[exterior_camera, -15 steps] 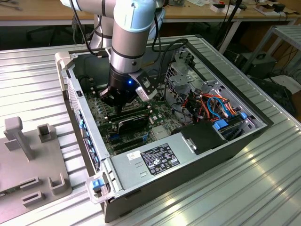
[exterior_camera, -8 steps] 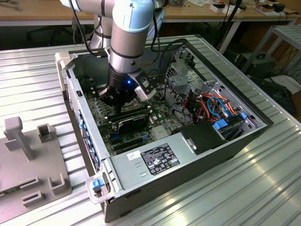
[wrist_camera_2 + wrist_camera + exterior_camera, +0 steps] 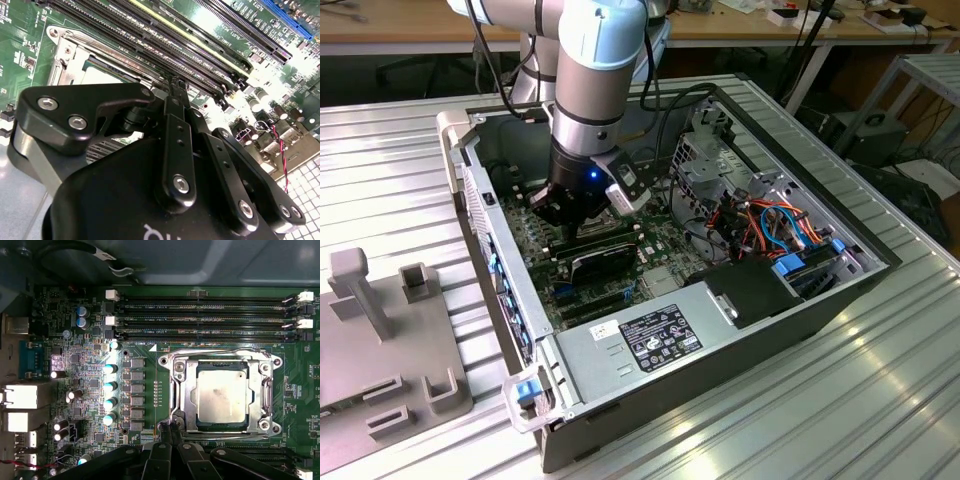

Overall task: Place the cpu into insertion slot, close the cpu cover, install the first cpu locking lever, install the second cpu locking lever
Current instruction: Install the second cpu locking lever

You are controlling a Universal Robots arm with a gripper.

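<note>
My gripper (image 3: pixel 169 429) hangs low inside the open computer case (image 3: pixel 740 300), fingertips pressed together with nothing between them, at the edge of the insertion slot (image 3: pixel 176 405). The cpu (image 3: pixel 222 395) lies seated there, framed by the lowered cpu cover (image 3: pixel 182 390).

Lab: workbenches (image 3: pixel 440 38), opened computer case (image 3: pixel 720 300)
</note>
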